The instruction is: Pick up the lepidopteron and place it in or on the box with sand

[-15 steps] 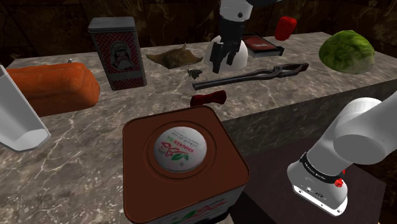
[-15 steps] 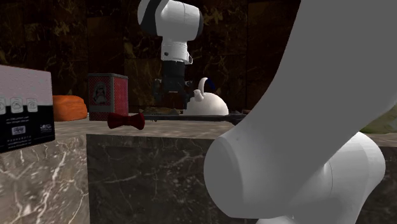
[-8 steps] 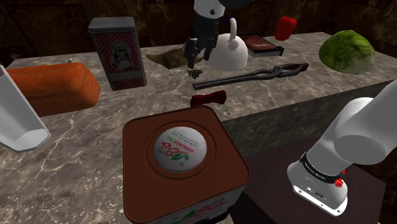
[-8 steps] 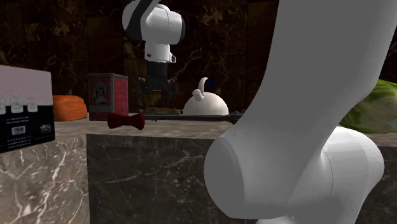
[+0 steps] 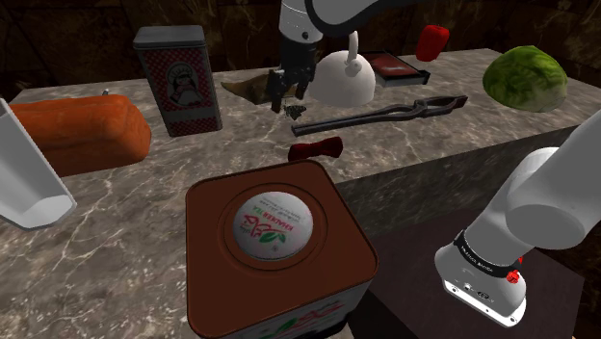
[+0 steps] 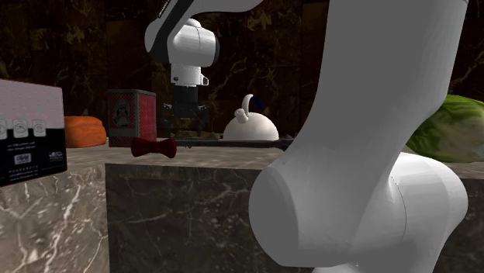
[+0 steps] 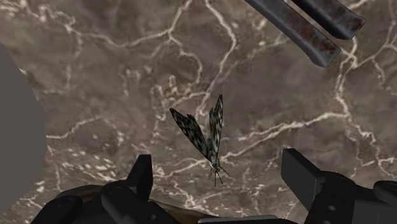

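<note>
In the shoulder view the hand (image 5: 286, 94) hangs over the little butterfly (image 5: 292, 111) on the desk (image 5: 144, 221), beside the white kettle. The second exterior view shows the hand (image 6: 188, 118) down low. In the wrist view the hand (image 7: 221, 173) is wide open and empty, its fingers on either side of the butterfly (image 7: 207, 137). Nothing is picked up yet.

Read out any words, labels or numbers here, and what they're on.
Nothing reads clearly.
White lid on brown box: red and green lettering, blurred.
Red tin: pictured label, words illegible.
Black-and-white carton: small print, too small.
Arm's black base band: tiny print, unreadable.
</note>
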